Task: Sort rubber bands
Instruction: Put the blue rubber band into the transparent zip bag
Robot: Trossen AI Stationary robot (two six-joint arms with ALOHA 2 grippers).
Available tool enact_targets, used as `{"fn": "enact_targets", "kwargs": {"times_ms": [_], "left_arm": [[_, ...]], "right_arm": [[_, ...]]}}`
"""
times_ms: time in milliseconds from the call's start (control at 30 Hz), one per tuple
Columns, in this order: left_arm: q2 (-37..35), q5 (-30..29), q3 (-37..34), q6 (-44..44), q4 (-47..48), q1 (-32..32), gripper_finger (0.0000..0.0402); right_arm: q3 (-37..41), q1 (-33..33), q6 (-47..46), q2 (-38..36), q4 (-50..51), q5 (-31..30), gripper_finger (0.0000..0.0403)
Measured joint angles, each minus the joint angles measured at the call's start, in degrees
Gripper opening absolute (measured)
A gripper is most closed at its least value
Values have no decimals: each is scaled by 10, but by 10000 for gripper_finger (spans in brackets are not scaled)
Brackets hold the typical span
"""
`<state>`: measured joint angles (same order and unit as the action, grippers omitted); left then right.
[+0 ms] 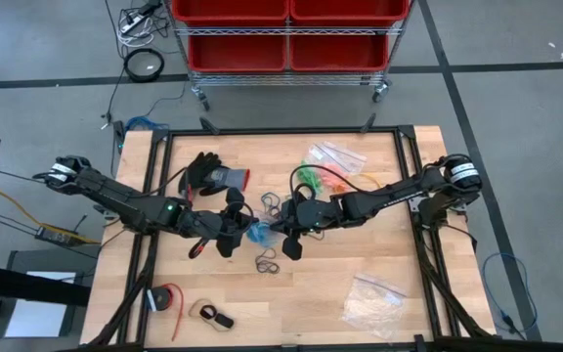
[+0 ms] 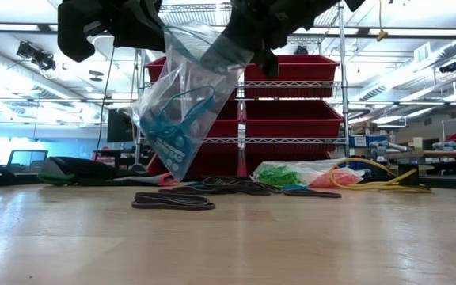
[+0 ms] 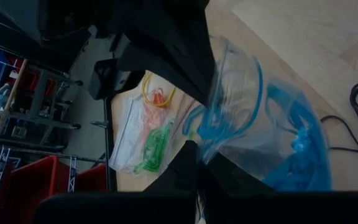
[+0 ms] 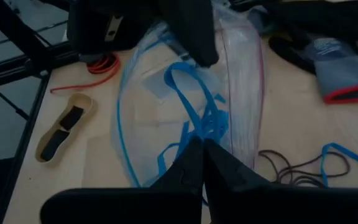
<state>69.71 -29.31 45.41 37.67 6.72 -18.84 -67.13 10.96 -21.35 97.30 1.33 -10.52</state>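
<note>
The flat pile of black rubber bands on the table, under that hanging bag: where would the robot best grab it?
Probably from straight above, at an outer loop of the black rubber bands. They lie flat and thin on the wooden table, so a sideways approach has nothing to catch; one finger must slip inside a loop. Both end effectors are busy holding the clear bag of blue bands.
</note>
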Motion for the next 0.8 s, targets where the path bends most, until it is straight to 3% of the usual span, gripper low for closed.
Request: {"fn": "enact_targets", "kwargs": {"times_ms": [400, 800], "left_arm": [[0, 0, 0, 0, 0, 0, 12], [0, 0, 0, 0, 0, 0, 12]], "right_arm": [[0, 4, 4, 1, 1, 16, 9], [0, 34, 20, -23, 2, -36, 114]]}}
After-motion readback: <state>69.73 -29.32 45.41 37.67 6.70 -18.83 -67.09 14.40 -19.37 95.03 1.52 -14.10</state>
